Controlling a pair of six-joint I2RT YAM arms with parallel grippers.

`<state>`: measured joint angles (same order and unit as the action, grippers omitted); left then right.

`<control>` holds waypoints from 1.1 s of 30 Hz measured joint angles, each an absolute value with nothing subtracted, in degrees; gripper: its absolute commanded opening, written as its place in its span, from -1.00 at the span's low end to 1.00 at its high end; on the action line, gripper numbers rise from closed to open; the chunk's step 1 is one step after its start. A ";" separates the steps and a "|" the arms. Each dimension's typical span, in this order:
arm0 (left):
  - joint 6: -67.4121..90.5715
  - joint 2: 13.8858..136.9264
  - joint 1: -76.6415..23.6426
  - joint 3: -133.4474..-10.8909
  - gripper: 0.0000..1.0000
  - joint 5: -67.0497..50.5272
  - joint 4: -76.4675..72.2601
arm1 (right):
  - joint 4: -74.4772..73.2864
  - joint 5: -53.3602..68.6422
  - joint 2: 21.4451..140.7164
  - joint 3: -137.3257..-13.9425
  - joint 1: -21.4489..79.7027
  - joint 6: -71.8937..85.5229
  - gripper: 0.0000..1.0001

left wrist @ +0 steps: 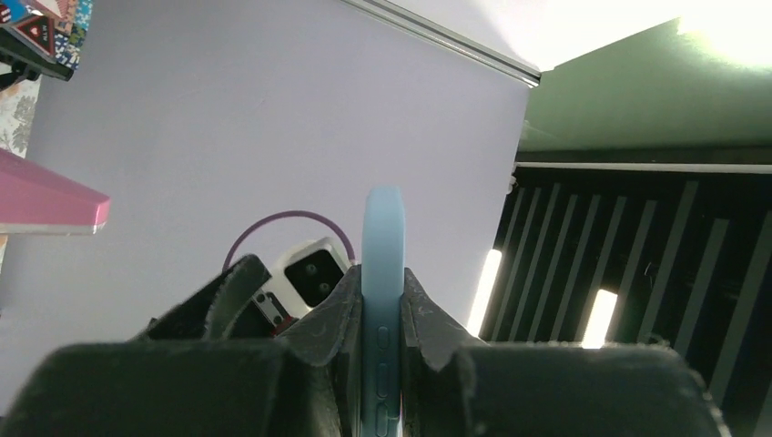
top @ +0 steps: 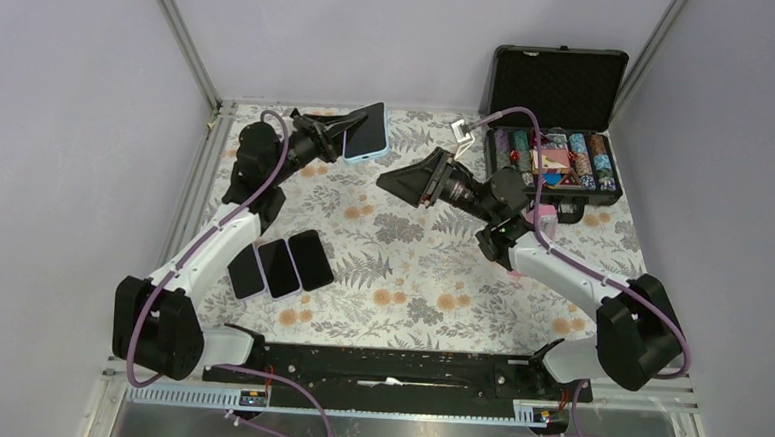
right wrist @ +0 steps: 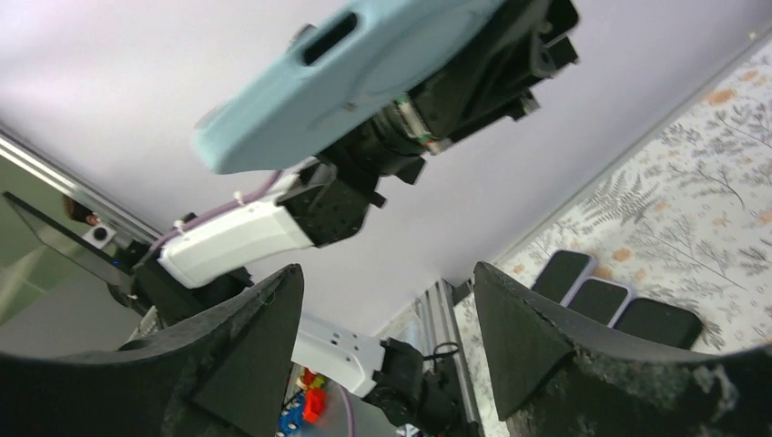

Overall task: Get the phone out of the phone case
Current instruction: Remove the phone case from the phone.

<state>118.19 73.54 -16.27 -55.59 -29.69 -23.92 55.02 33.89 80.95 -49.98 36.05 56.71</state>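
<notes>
Phone (top: 365, 129), a dark-screened slab seated in a pale-blue rubbery phone case (right wrist: 355, 73), is held aloft well left of the open black chip box (top: 559, 82). It is clamped across its faces by the left gripper (left wrist: 382, 314). Between box and phone, the right gripper (right wrist: 387, 282) is spread wide and empty. The phone is judged stiff, slick and breakable, and the case pliant, so a free corner lip is best peeled. The clamped end is hidden.

You had three dark phones (top: 281, 266) lying side by side on the left of the floral bench (top: 411, 270). At the far right stood an open black case (top: 559, 87), lid upright, its tray packed with poker chips (top: 579, 158). A small pale square part of your right gripper hung just left of it.
</notes>
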 measured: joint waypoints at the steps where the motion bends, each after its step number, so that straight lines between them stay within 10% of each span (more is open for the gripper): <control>1: 118.19 73.82 -16.16 -56.07 -1.00 -29.69 -24.10 | 55.11 33.54 80.20 -50.00 36.07 57.36 0.56; 18: 93.30 76.73 -14.74 -65.69 -1.00 -41.06 -18.90 | 25.39 20.51 70.91 -64.01 36.27 55.90 0.79; 33: 80.71 70.37 -14.61 -66.78 -0.86 -46.30 -11.75 | 18.04 19.27 77.82 -71.20 36.25 58.59 -0.45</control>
